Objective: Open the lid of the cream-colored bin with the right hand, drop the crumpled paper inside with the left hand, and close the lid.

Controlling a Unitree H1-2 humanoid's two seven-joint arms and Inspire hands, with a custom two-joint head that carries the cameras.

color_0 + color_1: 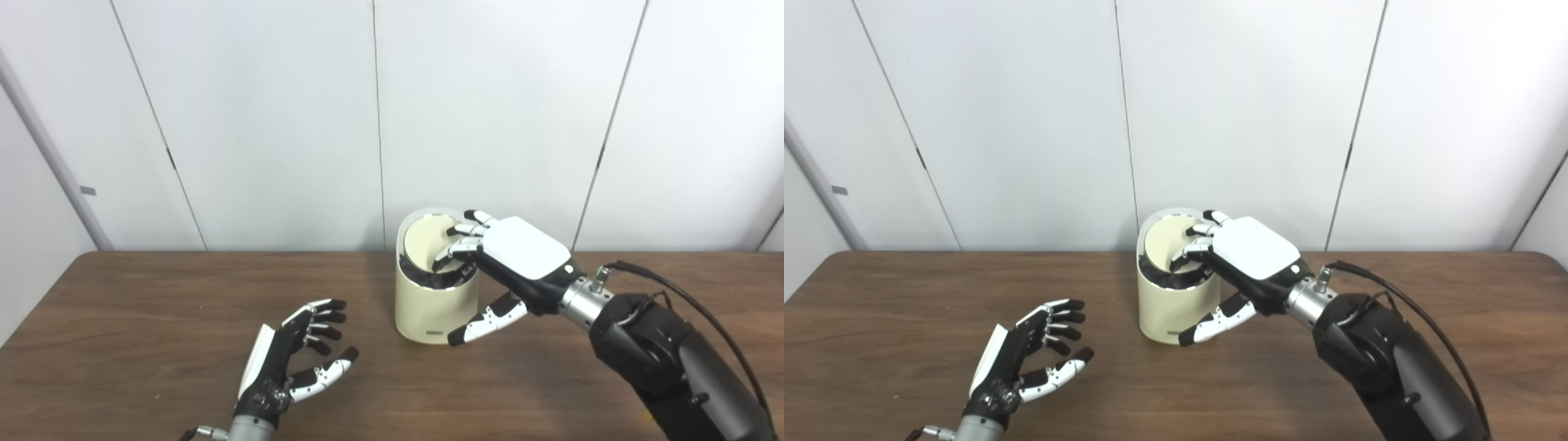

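Lid flat and shut (429,245) under right hand (520,257) fingers (453,248) — bin (429,306) interior hidden, unreadable; left hand (288,361) spread, empty.

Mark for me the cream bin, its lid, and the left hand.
cream bin (422,309): left eye view, on its front wall.
lid (425,244): left eye view, on the cream disc inside the rim.
left hand (1026,355): right eye view, on the palm, fingers spread and holding nothing.

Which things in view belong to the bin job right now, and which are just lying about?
Job:
- cream bin
- its lid, shut, right hand's fingers on it
- right hand
- left hand, open, holding nothing
- crumpled paper: not visible

Lying about:
- nothing loose; only the wooden table and the white wall panels
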